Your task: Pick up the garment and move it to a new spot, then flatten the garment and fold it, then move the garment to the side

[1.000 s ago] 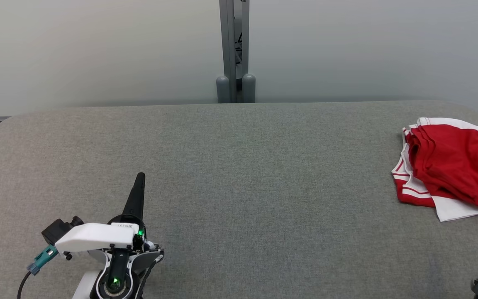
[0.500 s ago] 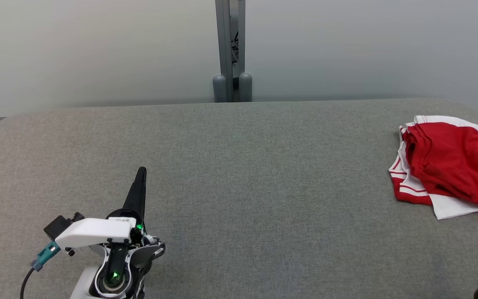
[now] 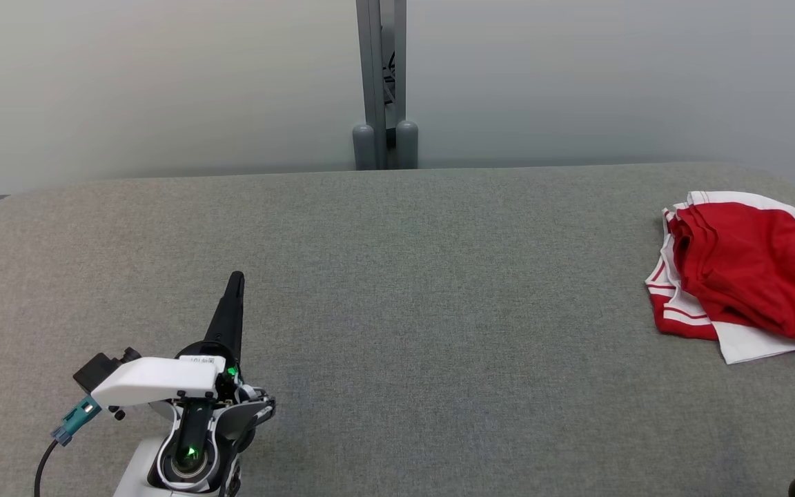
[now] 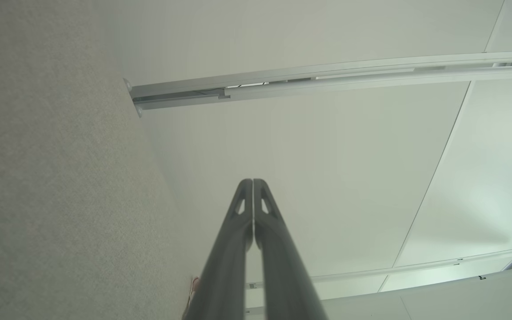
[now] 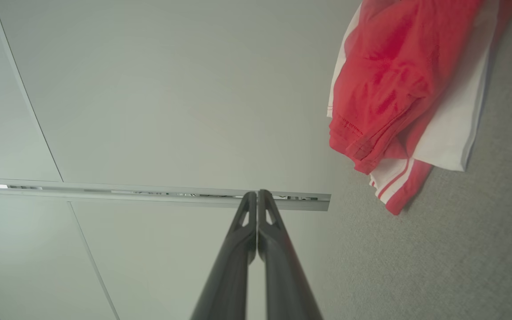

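Backing grey table (image 3: pixel 397 290): pale wall (image 3: pixel 163 83) | garment (image 3: pixel 749 269): right | left end effector (image 3: pixel 234 278), right end effector (image 5: pixel 257 192): shut

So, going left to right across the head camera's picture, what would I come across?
Left claw, shut → grey post behind the table → red and white garment near the right edge.
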### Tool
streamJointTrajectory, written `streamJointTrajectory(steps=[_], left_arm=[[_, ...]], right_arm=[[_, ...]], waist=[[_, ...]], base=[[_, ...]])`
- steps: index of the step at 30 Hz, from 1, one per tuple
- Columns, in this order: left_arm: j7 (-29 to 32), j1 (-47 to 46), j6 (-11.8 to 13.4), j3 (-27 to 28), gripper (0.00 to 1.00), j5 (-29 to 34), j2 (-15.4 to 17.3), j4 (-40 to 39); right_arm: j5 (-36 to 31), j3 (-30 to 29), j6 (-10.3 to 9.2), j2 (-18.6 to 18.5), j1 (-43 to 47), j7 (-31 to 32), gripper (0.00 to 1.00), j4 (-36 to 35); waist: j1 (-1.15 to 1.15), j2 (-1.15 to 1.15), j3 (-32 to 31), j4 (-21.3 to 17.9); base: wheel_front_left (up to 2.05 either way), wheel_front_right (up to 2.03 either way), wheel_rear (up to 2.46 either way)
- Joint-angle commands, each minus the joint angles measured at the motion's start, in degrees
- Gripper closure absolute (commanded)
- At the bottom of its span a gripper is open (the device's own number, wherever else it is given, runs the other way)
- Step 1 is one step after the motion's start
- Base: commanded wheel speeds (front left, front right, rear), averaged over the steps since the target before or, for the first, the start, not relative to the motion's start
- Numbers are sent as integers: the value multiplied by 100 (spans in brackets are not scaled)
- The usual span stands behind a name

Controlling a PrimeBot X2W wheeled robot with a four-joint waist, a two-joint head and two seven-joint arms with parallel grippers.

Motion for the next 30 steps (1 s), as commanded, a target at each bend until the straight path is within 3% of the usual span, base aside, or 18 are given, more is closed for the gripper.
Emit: streamJointTrajectory(steps=[1,30], left_arm=[[5,-43,-20,7,100,-16,27,-5],[5,-42,-20,8,100,-16,28,-6]], right_arm=[[39,-3,2,-55,-38,7,100,-40],[39,-2,2,-55,-38,5,100,-39]], waist=[[0,0,0,0],[0,0,0,0]], base=[[0,0,0],[0,0,0]])
